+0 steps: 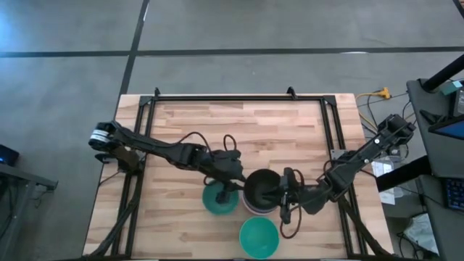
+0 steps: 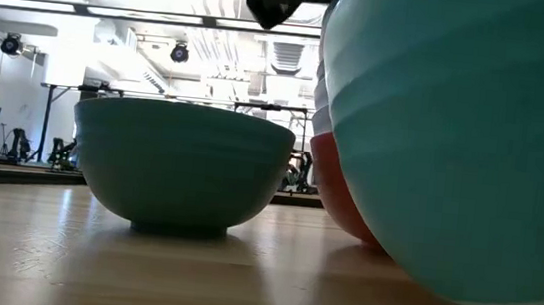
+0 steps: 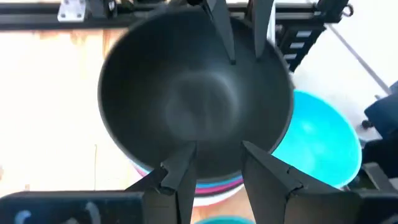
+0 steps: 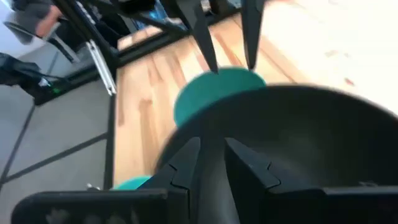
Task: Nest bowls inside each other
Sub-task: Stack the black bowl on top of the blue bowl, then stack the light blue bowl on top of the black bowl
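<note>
The black bowl sat topmost on a stack with blue, pink and white rims showing beneath it, mid-surface toward the front. A dark teal bowl stood just left of it and a turquoise bowl near the front edge. Both my arms reached inward, well above the surface. My left tool straddled the black bowl's near rim, fingers slightly open. My right tool pinched the opposite rim, fingers narrow.
</note>
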Controlling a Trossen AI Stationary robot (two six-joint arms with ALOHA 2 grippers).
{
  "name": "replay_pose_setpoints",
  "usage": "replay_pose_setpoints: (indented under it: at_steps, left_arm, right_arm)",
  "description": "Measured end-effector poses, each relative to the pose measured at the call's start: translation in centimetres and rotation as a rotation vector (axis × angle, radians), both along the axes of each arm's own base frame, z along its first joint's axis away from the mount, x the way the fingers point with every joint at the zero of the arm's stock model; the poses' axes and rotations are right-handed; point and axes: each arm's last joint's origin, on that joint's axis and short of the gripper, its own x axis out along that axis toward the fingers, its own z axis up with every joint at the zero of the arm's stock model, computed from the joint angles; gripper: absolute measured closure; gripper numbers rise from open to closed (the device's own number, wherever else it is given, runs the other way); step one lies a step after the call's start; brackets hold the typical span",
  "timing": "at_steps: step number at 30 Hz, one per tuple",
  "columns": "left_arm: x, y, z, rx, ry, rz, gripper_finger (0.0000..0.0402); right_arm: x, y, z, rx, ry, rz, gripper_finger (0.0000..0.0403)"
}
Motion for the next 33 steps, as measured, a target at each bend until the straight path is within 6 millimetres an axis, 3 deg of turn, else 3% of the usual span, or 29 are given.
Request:
replay_pose_setpoints:
  at_steps: [12, 22, 24, 27, 30, 33]
  left_arm:
    - [0.3, -0.1, -0.5, -0.002, 0.011, 0.001, 0.0295]
    - [0.4, -0.1, -0.6, -0.002, 0.012, 0.002, 0.0295]
    - [0.1, 0.0, 0.2, -0.008, -0.008, 0.003, 0.0295]
    - [-1.2, 0.2, 2.6, -0.044, -0.070, 0.016, 0.0295]
    - [-3.2, 0.7, 4.7, -0.066, -0.095, 0.025, 0.0295]
    - [-5.8, 1.1, 5.7, -0.053, -0.015, 0.027, 0.0295]
  right_arm:
    - [0.1, 0.1, -1.2, -0.007, 0.063, -0.019, 0.0335]
    - [-0.2, -0.1, -0.8, -0.001, 0.058, -0.020, 0.0335]
    - [-0.4, -0.3, 0.2, 0.010, 0.034, -0.015, 0.0335]
    - [-1.0, -0.7, 3.2, 0.037, -0.052, 0.002, 0.0335]
    - [-1.9, -1.4, 6.9, 0.056, -0.150, 0.030, 0.0335]
    - [-3.5, -1.6, 9.4, 0.079, -0.187, 0.063, 0.0335]
